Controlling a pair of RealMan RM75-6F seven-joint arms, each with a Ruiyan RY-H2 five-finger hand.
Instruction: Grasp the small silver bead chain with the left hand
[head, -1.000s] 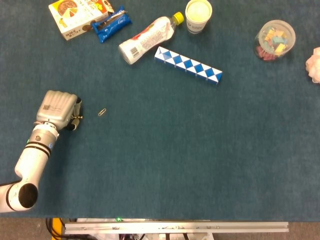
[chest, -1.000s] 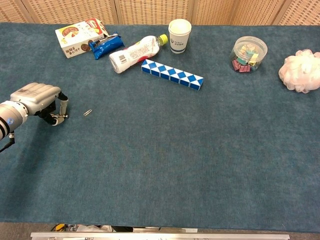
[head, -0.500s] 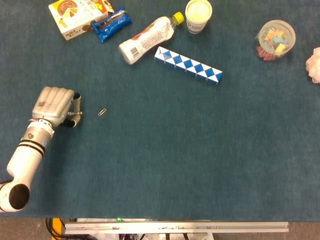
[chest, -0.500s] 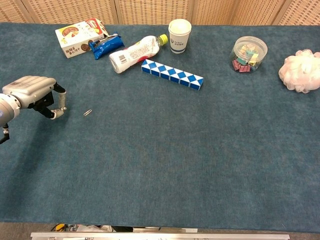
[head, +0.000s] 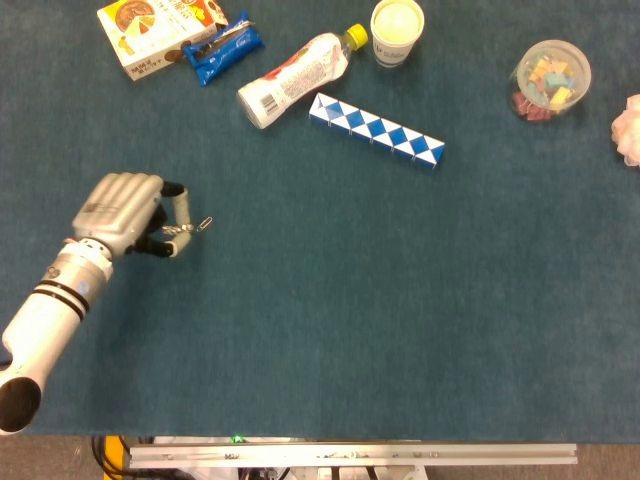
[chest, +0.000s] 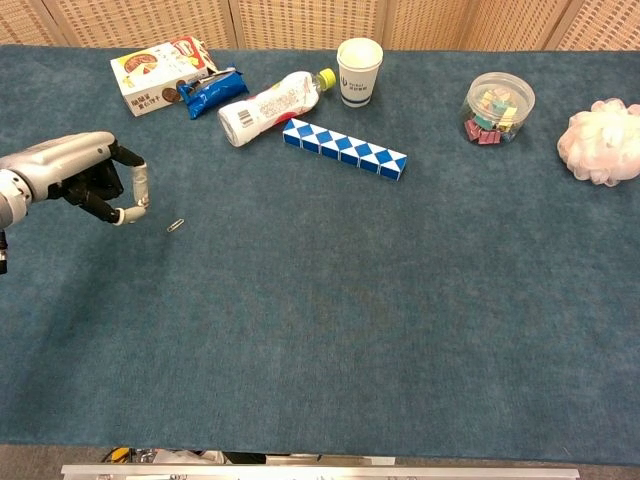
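Note:
The small silver paper clip (head: 204, 224) (chest: 175, 225) lies flat on the blue cloth at the left side of the table. My left hand (head: 125, 212) (chest: 85, 175) hovers just left of it, knuckles up, fingers (head: 180, 208) curved downward with fingertip and thumb pinched together. In the head view the fingertips come right up to the paper clip's left end; in the chest view a short gap still shows between them. The hand holds the small silver bead chain. My right hand appears in neither view.
At the back left lie a snack box (head: 150, 30), a blue wrapper (head: 225, 48) and a bottle on its side (head: 295, 75). A blue-white block snake (head: 375, 130), a paper cup (head: 397, 30), a jar of clips (head: 550, 78) and a pink puff (chest: 603, 142) sit further right.
My left hand has moved right toward the paper clip and uncurled its fingers from a tighter fist. The chain has moved with the hand.

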